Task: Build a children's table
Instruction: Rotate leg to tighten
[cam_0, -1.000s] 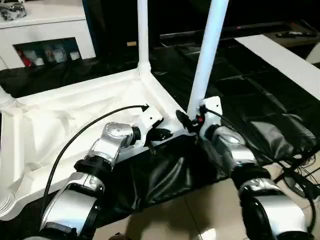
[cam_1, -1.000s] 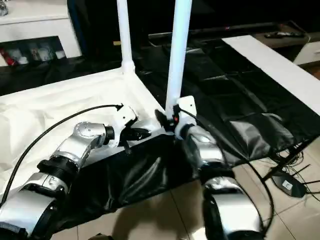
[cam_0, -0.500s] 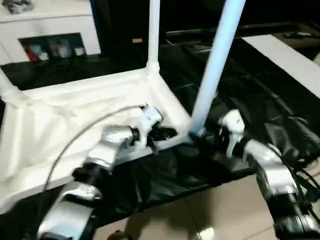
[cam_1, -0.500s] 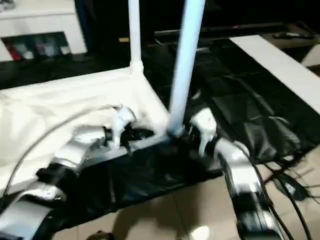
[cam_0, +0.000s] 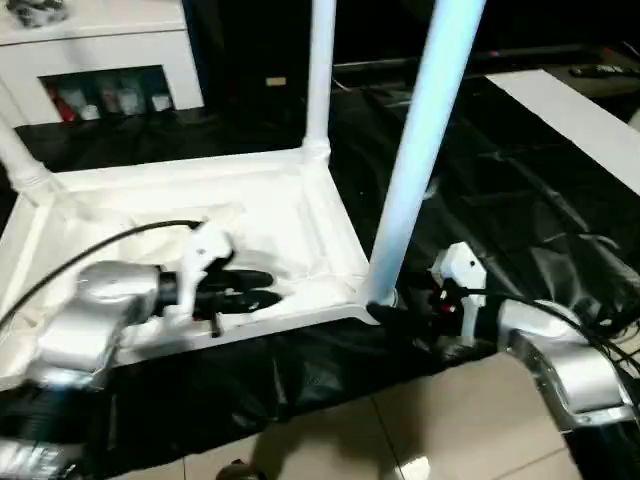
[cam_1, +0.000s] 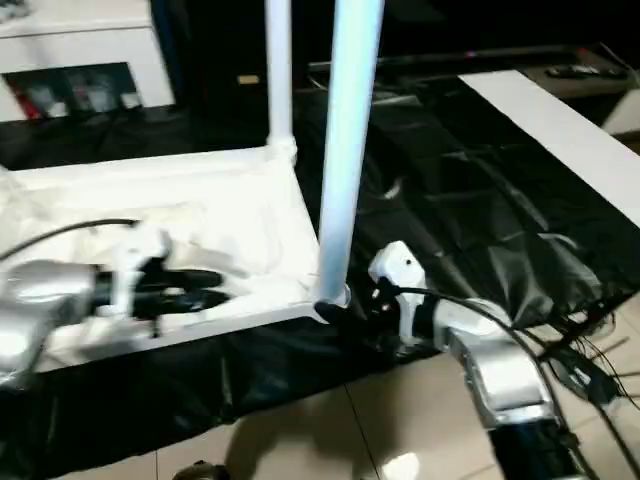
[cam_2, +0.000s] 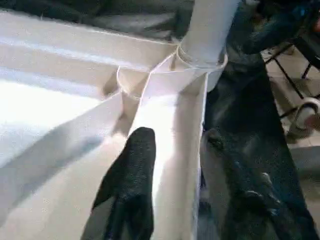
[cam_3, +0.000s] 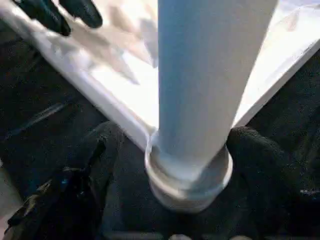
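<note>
The white children's table (cam_0: 300, 215) lies upside down on a black sheet, ribbed underside up. Three tube legs stand in its sockets: the near-right leg (cam_0: 420, 150), the far-right leg (cam_0: 320, 70) and a far-left leg (cam_0: 20, 165). My left gripper (cam_0: 262, 290) reaches along the near rim. It is open, with one finger (cam_2: 132, 170) inside the rim wall and the other outside. My right gripper (cam_0: 385, 310) sits low at the near-right corner, open. Its fingers (cam_3: 102, 165) stand on either side of that leg's collar (cam_3: 190, 185).
The black sheet (cam_0: 500, 200) covers the work table around the children's table. A white cabinet (cam_0: 100, 50) stands at the back left and a long white panel (cam_0: 590, 115) lies at the right. Cables (cam_1: 580, 370) trail over the tiled floor (cam_0: 420, 430) near my right arm.
The camera has shifted. My left gripper has drawn back along the near rim, away from the corner. My right gripper has opened wider at the base of the near-right leg.
</note>
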